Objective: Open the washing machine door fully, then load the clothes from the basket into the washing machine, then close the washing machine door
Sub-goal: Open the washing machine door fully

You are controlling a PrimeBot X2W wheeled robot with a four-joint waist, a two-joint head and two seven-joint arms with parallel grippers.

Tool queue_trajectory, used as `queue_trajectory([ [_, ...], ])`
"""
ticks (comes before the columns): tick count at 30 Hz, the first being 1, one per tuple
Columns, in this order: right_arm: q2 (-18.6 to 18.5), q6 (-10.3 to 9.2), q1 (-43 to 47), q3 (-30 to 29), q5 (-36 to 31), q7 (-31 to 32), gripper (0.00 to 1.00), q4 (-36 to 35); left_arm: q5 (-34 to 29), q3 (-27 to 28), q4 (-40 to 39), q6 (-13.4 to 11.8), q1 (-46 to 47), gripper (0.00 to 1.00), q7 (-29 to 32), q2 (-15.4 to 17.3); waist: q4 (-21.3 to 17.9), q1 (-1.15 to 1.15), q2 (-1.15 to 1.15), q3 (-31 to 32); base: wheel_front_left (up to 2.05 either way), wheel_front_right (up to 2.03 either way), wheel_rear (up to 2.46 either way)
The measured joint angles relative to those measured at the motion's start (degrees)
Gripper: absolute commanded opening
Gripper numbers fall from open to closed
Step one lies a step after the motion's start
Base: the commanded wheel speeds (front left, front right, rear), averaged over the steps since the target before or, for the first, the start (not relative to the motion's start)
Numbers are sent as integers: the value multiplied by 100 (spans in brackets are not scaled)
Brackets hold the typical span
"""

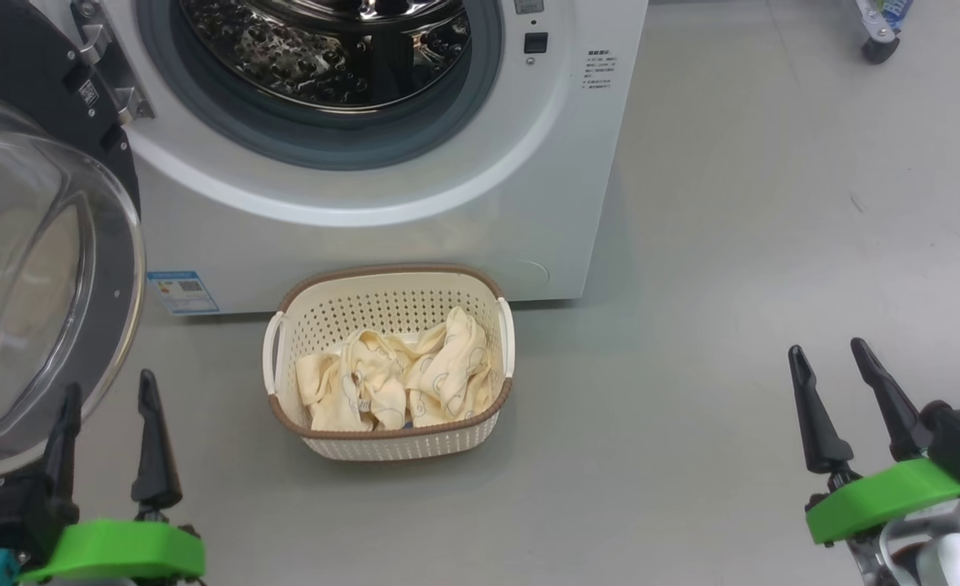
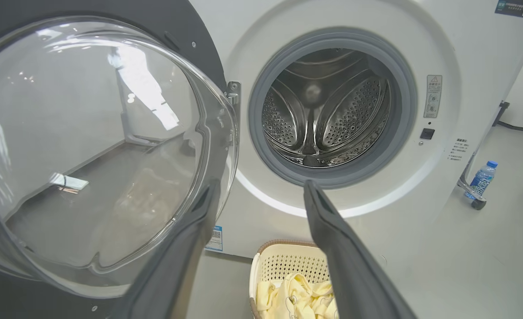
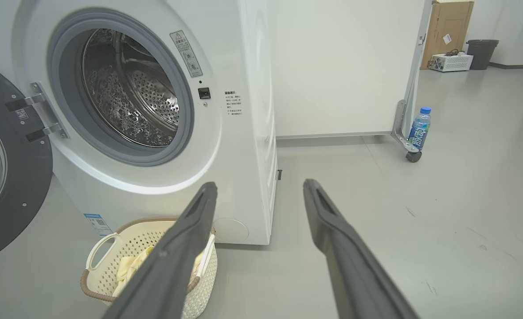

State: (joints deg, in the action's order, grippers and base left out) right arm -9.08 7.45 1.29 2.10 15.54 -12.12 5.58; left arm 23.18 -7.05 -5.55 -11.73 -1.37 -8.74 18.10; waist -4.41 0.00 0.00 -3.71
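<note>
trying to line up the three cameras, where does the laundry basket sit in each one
Head view: the basket is at centre, slightly low, in front of the washer.
Left wrist view: the basket is at the bottom, just right of centre, cut off by the edge.
Right wrist view: the basket is at the lower left.
Shared landmark: the blue sticker low on the washer front, just left of the basket in every view.

1. The washing machine door [image 1: 41,268] is swung wide open on its metal hinge, glass bowl bulging outward.
2. The washing machine [image 1: 415,236], white, is seen with its steel drum exposed.
3. The basket [image 1: 390,446] is set on the floor just before the machine.
4. The clothes [image 1: 399,378], cream-yellow, are heaped inside the basket.
</note>
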Motion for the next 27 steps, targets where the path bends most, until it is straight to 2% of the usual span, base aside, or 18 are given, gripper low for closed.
queue_trajectory([
  [4,7,0,65,-47,-1,0,100,-76,-58,-76,7,-101,-86,100,29,-47,-42,0,0,40,0,0,0],
  [27,46,0,471,-202,-99,63,100,-218,-57,-302,283,-144,-610,100,-41,-170,65,0,0,374,0,0,0],
])
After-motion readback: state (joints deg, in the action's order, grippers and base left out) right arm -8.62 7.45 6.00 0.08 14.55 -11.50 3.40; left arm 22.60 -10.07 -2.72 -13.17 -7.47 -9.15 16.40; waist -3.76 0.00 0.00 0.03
